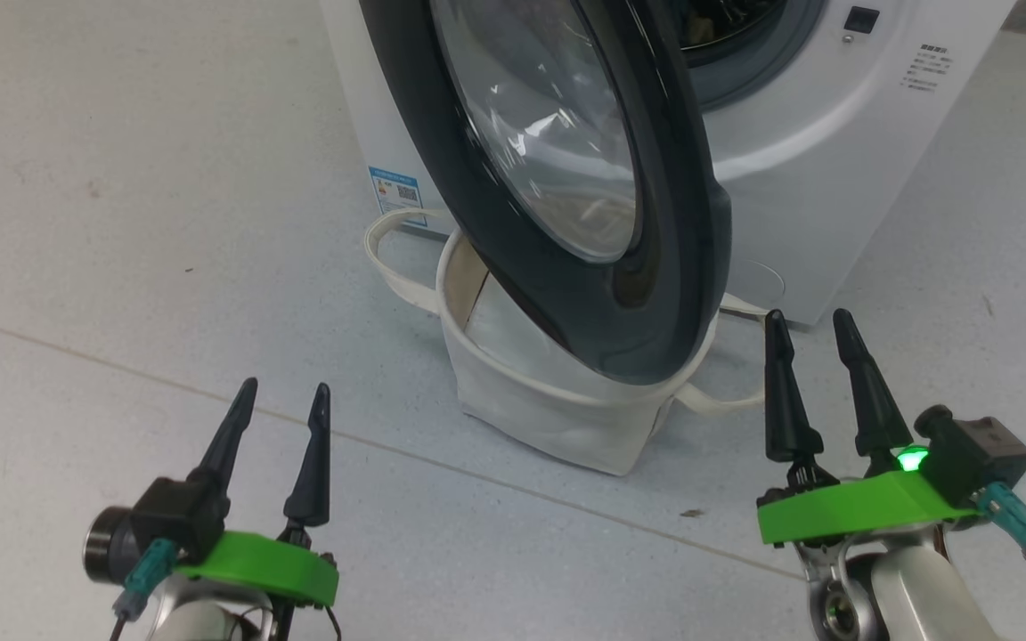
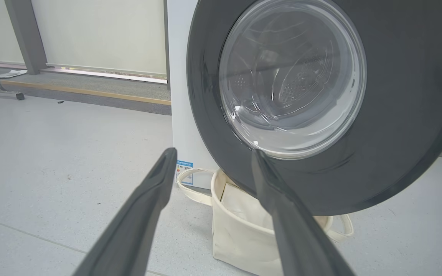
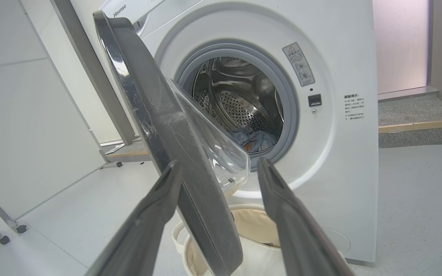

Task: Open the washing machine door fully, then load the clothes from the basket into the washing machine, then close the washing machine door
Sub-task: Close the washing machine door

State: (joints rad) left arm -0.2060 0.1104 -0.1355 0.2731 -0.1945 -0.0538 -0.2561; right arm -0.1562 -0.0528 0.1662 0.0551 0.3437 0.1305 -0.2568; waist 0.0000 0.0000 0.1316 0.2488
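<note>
The washing machine [image 1: 834,133] stands ahead with its drum [image 3: 236,96] exposed. Light blue clothes [image 3: 253,140] with an orange mark lie inside the drum. The washing machine door [image 1: 664,294] hangs partly swung out, its black rim [image 2: 397,115] over the basket [image 1: 549,418]. In the right wrist view the door [image 3: 167,130] is nearly edge-on. The cream basket [image 2: 236,234] sits on the floor under the door, showing pale lining. My left gripper [image 1: 287,387] is open and empty, low left of the basket. My right gripper [image 1: 807,313] is open and empty, right of the basket.
A blue label [image 1: 395,194] marks the machine's lower left corner. The basket's loop handles [image 1: 388,258] stick out above the grey floor. A white panel on small wheeled feet [image 3: 4,237] stands left of the machine, with a grey post [image 2: 23,34] behind.
</note>
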